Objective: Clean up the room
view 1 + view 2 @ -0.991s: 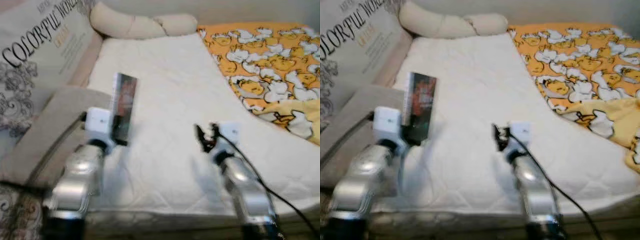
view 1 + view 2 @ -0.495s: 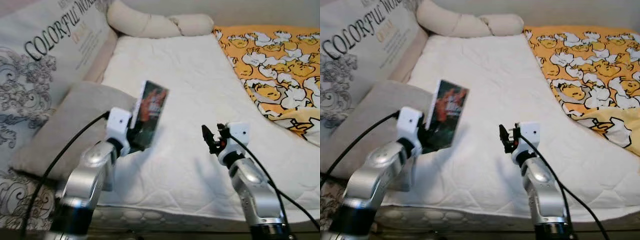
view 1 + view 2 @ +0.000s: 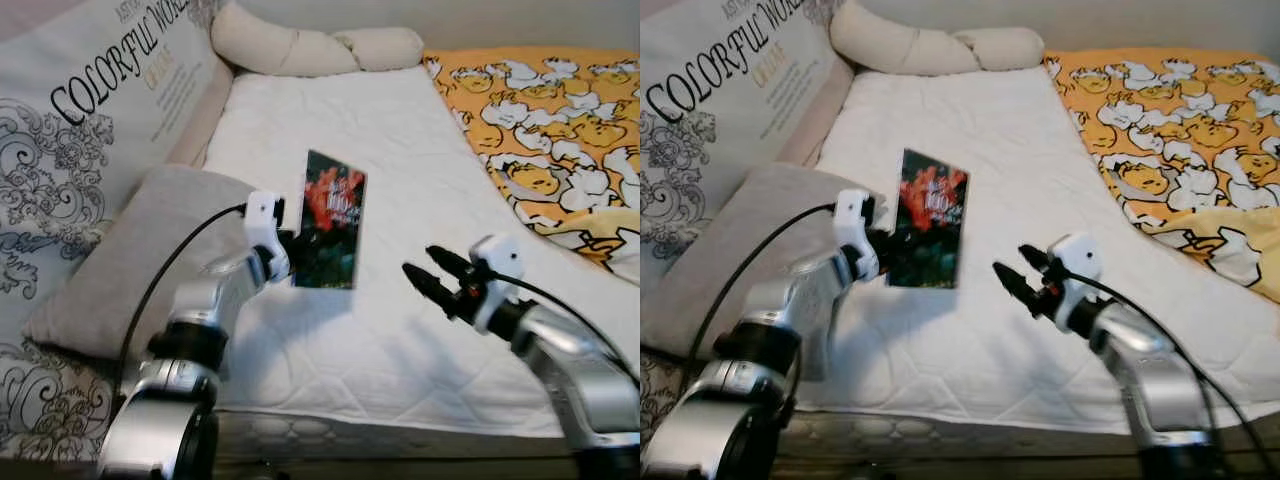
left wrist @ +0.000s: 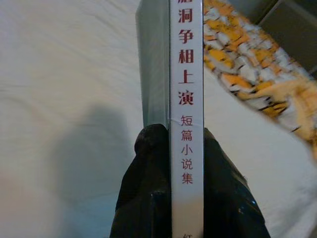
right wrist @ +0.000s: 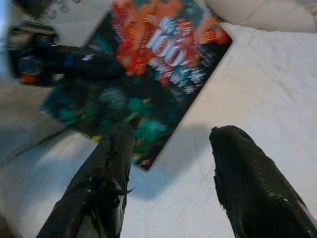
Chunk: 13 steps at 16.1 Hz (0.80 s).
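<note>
A book point(image 3: 331, 220) with a dark green and red cover hangs upright over the white mattress point(image 3: 400, 130). My left gripper point(image 3: 293, 262) is shut on its lower left edge; in the left wrist view the fingers point(image 4: 147, 168) pinch the white spine point(image 4: 186, 74), which carries Chinese characters. To the right of the book, my right gripper point(image 3: 418, 262) is open and points at it, a short gap away. In the right wrist view the book cover point(image 5: 148, 64) lies just beyond the two spread fingers point(image 5: 111, 163).
A grey pillow point(image 3: 130, 250) lies at the mattress's left edge, under my left arm. A large printed cushion point(image 3: 80, 110) stands behind it. A beige knotted bolster point(image 3: 310, 48) lies at the head. An orange duck-print blanket point(image 3: 550, 110) covers the right side.
My left arm has swung the book rightward over the mattress and stood it more upright. My right gripper has turned left toward the book, with its fingers spread.
</note>
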Tool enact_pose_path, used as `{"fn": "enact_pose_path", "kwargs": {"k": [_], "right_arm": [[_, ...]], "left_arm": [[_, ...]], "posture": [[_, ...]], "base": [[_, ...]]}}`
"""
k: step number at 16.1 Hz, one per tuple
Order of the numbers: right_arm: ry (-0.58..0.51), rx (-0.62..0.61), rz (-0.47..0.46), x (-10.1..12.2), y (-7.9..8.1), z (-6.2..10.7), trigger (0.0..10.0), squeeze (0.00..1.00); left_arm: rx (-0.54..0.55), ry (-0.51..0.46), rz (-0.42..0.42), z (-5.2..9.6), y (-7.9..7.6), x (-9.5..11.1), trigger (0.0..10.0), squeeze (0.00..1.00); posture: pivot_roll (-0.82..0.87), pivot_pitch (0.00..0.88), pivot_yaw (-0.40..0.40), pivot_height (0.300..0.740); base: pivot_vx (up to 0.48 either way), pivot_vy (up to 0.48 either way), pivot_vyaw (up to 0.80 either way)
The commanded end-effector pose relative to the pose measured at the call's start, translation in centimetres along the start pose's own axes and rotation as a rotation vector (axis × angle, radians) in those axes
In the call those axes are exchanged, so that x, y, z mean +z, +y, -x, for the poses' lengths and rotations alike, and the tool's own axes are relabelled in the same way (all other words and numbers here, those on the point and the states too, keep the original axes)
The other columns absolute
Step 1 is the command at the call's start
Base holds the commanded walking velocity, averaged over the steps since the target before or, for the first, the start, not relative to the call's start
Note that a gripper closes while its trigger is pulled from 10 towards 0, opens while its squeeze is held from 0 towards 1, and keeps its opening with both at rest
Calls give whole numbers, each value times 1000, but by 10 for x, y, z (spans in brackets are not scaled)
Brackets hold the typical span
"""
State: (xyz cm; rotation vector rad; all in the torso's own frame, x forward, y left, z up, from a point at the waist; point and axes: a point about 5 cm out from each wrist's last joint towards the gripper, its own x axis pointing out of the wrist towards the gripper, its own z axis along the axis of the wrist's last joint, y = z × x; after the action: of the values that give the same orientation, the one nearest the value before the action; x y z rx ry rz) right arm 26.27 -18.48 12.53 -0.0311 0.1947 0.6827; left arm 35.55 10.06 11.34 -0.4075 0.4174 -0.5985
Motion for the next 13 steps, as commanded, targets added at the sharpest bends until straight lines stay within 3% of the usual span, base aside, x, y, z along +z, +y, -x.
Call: {"fn": "enact_pose_path", "kwargs": {"k": [1,4,5,7,8,13], "right_arm": [[13,56,-15,2,5,5,10000,0],[79,133,-34,3,14,25,10000,0],[96,146,-42,3,17,28,10000,0],[124,158,-66,3,24,37,10000,0],[128,161,-70,3,25,38,10000,0],[193,166,-60,0,32,44,10000,0]], "left_arm": [[-45,-27,64,-4,-3,4,10000,0],[-119,36,252,-19,-15,-19,10000,0],[-121,70,254,-21,-16,-28,10000,0],[-20,200,114,-20,-8,-56,10000,0],[6,216,93,-19,-5,-59,10000,0],[192,170,-7,-10,20,-56,10000,0]], "posture": [[-126,0,77,740],[-172,35,89,740],[-184,46,92,740],[-214,78,98,740],[-216,81,98,740],[-221,100,87,740]], "base": [[0,0,0],[0,0,0],[0,0,0],[0,0,0],[0,0,0],[0,0,0]]}}
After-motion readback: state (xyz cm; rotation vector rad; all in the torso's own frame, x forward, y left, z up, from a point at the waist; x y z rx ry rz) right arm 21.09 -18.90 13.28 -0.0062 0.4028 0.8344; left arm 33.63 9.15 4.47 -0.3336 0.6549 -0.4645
